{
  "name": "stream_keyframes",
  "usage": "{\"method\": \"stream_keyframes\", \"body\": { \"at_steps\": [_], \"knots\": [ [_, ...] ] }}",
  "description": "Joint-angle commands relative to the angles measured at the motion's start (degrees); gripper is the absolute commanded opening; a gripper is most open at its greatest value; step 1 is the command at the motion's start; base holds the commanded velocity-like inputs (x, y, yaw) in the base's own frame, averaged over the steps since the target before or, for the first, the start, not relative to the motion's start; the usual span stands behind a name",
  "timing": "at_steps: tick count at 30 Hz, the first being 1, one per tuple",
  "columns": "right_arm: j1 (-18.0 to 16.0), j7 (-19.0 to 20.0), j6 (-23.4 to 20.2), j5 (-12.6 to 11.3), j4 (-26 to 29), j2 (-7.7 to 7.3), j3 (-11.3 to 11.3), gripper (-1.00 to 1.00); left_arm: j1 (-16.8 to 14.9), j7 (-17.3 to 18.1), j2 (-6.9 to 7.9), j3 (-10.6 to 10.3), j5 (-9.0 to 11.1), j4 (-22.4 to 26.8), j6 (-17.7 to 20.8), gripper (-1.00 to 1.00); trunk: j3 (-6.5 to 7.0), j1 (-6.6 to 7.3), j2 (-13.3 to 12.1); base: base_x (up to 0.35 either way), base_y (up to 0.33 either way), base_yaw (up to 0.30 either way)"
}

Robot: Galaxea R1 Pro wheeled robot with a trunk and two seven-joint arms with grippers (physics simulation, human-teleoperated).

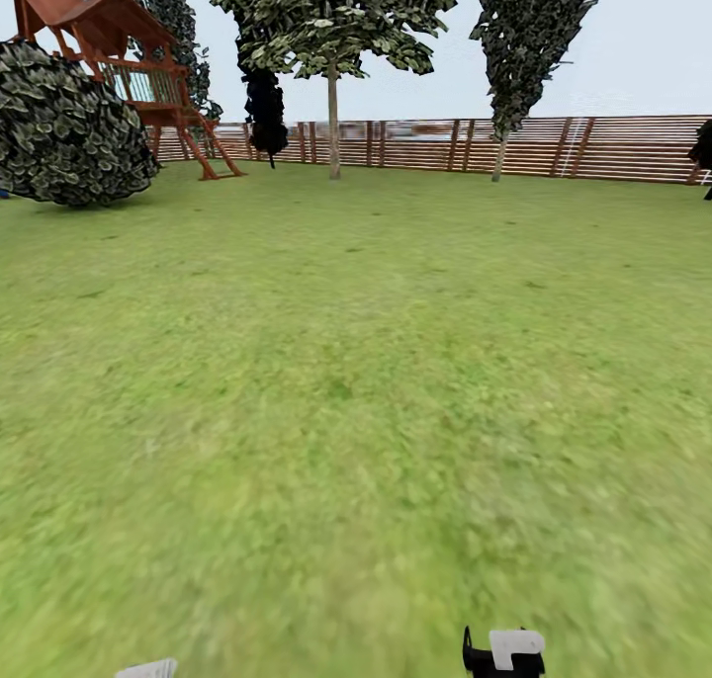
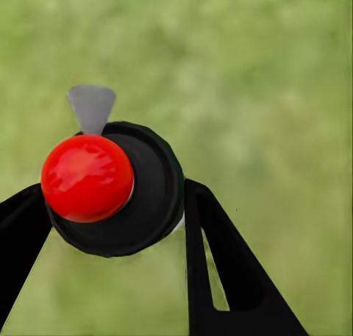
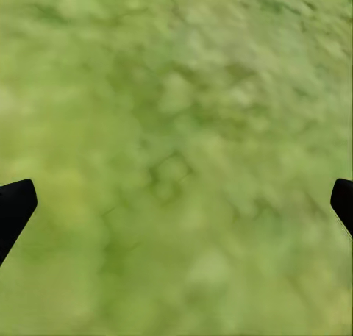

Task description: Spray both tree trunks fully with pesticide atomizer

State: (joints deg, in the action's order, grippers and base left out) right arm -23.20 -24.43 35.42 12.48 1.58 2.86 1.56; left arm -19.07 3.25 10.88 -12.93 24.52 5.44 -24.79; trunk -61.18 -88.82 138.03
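In the head view the arms are almost wholly cut off by the lower edge; a pale sliver [image 1: 146, 669] shows at the lower left and a black-and-white part [image 1: 504, 652] at the lower right, too little of either to name; the lawn [image 1: 356, 381] runs wide and blurred green to a brown slat fence [image 1: 593, 146]; before the fence stand thin-trunked trees [image 1: 333, 115], a round dark bush [image 1: 69, 129] at the left and a red-brown wooden play tower [image 1: 119, 45] behind it; the sky is pale.

In the left wrist view the left gripper [image 2: 110, 204] has its two black fingers [image 2: 220, 262] clamped on the pesticide atomizer [image 2: 140, 196], seen end-on: a round black body with a glossy red cap [image 2: 87, 178] facing the camera and a small grey nozzle [image 2: 91, 106] jutting from its rim; its long axis runs away from the camera toward the blurred grass, so its body length is hidden.

In the right wrist view the right gripper [image 3: 176, 204] stands wide apart, only the black fingertips [image 3: 15, 204] showing at the two edges; mottled green grass [image 3: 176, 130] lies beyond, with nothing between them.
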Motion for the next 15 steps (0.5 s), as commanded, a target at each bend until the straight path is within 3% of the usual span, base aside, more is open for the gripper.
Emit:
{"method": "stream_keyframes", "body": {
  "at_steps": [1, 15],
  "knots": [
    [0.0, 0.0, 0.0, -0.01, 0.0, 0.0, 0.01, 1.0, 0.0, 0.0, 0.01, 0.01, 0.0, 0.0, 0.0, -1.0, 0.0, 0.0, 0.0, 0.339, 0.0, 0.0],
    [0.0, 0.0, 0.0, -0.02, 0.0, 0.01, 0.01, 1.0, 0.0, 0.0, 0.06, 0.01, 0.0, 0.0, 0.0, -1.0, 0.0, 0.0, 0.0, 0.339, 0.0, 0.0]
  ]
}}
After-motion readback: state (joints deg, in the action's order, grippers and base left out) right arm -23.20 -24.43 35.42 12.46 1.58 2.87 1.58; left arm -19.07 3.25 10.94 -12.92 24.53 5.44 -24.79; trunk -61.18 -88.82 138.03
